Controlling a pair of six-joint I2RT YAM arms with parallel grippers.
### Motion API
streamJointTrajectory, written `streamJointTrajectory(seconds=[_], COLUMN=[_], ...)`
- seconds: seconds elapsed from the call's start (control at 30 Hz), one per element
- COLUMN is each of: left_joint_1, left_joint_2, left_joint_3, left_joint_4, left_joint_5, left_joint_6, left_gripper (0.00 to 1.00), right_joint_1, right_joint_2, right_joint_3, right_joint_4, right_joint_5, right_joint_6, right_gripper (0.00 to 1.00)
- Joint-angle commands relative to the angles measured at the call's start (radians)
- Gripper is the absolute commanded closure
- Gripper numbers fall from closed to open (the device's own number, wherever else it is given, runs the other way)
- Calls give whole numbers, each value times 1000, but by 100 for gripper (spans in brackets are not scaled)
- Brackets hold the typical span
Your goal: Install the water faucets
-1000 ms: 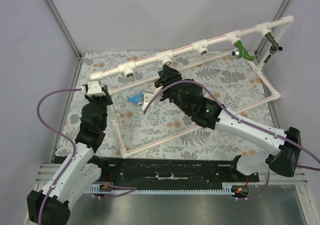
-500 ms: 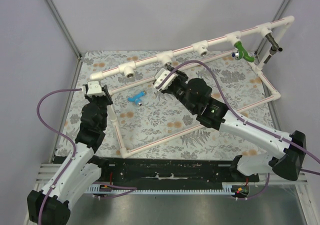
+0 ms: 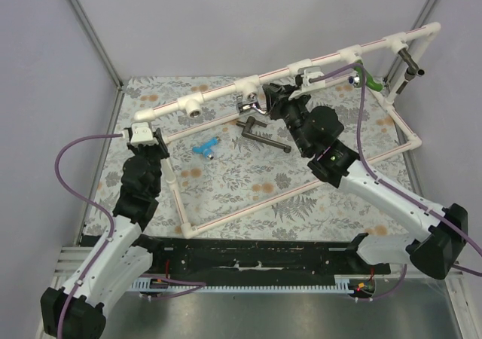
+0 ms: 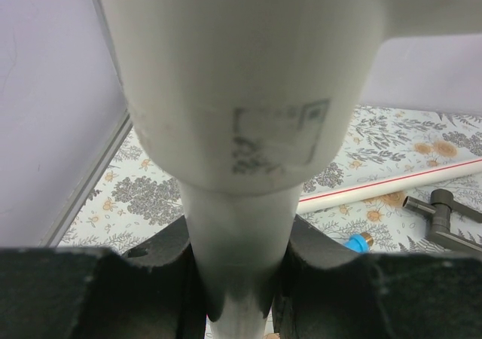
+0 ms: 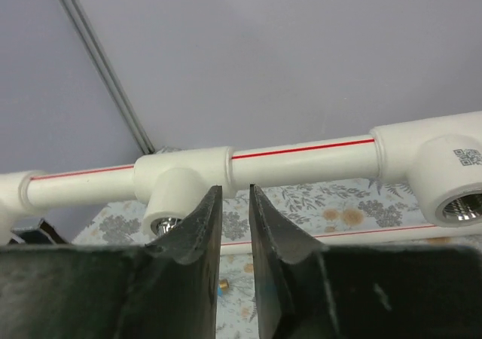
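A white pipe frame (image 3: 226, 90) stands over the flowered mat. My left gripper (image 3: 147, 133) is shut on its corner upright (image 4: 241, 226), just below an elbow fitting. My right gripper (image 3: 260, 103) is at the upper pipe (image 5: 301, 154), its jaws closed to a narrow slit with nothing between them (image 5: 236, 192). A silver faucet (image 3: 246, 104) sits in the tee (image 5: 177, 184) just left of those fingers, and its shiny end (image 5: 162, 222) shows there. The green faucet (image 3: 363, 75) hangs further right. A light blue faucet (image 3: 205, 148) and a dark grey lever faucet (image 3: 263, 134) lie on the mat.
Another dark faucet (image 3: 410, 62) hangs at the pipe's far right end. An open threaded tee (image 5: 456, 196) is right of my right fingers. Purple walls and metal posts close in the mat. Lower pipe runs (image 3: 233, 212) cross the mat.
My right arm has moved a little to the right along the upper pipe, uncovering the dark grey faucet. Its jaws have narrowed. The left arm has stayed put.
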Motion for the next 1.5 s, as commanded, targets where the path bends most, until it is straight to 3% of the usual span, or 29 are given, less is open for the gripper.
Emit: streamJointTrajectory(seconds=[0.0,0.23,0.4,0.67,0.93,1.0,1.07,1.1,1.2,1.47], left_joint_1=[-5,0,6,84,258,262,262,261,261,261], left_joint_2=[-1,65,191,473,656,647,607,581,484,153], left_joint_3=[23,60,121,313,589,614,614,609,576,436], left_joint_4=[65,74,143,198,-39,-67,-95,-116,-194,-440], left_joint_5=[-18,-42,-84,-118,-40,-12,20,26,34,120], left_joint_6=[-24,-19,21,43,-151,-151,-165,-177,-217,-270], left_gripper=[98,98,98,98,80,67,44,39,30,17], right_joint_1=[12,12,12,14,11,12,11,11,11,6], right_joint_2=[-68,-226,-329,-461,-589,-608,-618,-615,-598,-558], right_joint_3=[-5,-95,-184,-239,-379,-399,-410,-410,-404,-381], right_joint_4=[-53,-120,-151,-388,-441,-447,-445,-445,-436,-381], right_joint_5=[-32,77,186,543,695,707,726,732,737,680], right_joint_6=[-118,-399,-442,-329,-234,-214,-198,-195,-203,-227], right_gripper=[58,2,2,2,2,2,2,2,2,2])
